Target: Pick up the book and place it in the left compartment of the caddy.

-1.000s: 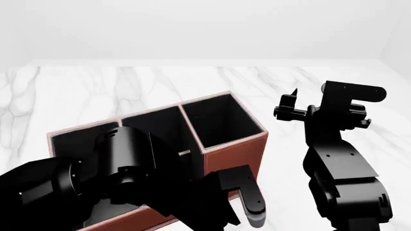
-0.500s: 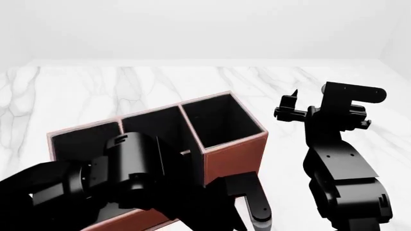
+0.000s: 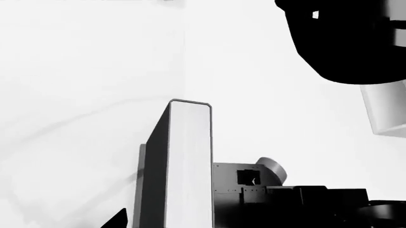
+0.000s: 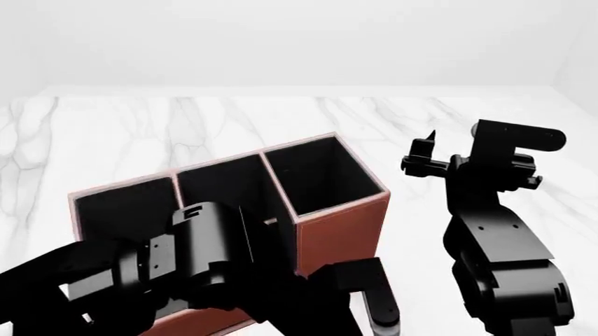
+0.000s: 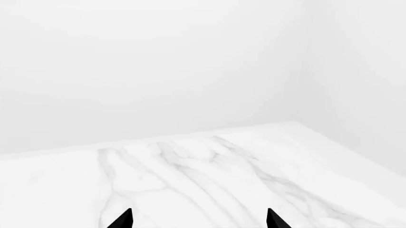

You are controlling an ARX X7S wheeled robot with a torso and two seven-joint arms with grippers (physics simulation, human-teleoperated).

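The book [image 3: 187, 161], with a dark cover and white page edges, stands on end between the jaws of my left gripper [image 3: 168, 223], which is open around it. One black fingertip [image 3: 118, 219] shows beside the cover. In the head view the left arm [image 4: 187, 266] hangs in front of the reddish-brown caddy [image 4: 341, 224] and hides its front wall; I cannot make out the book there. The left compartment [image 4: 122, 206] shows its black inside behind the arm. My right gripper [image 4: 422, 150] [image 5: 198, 221] floats open and holds nothing, to the right of the caddy.
The caddy stands on a white marble table [image 4: 234, 119] with white walls behind. Its tall square end cell [image 4: 323, 175] and a middle cell [image 4: 229, 183] are open at the top. The right arm [image 4: 495, 231] rises at the right.
In the head view my left arm has sunk lower and nearer the camera, its finger sliding down and to the right. The right arm and the caddy have stayed put.
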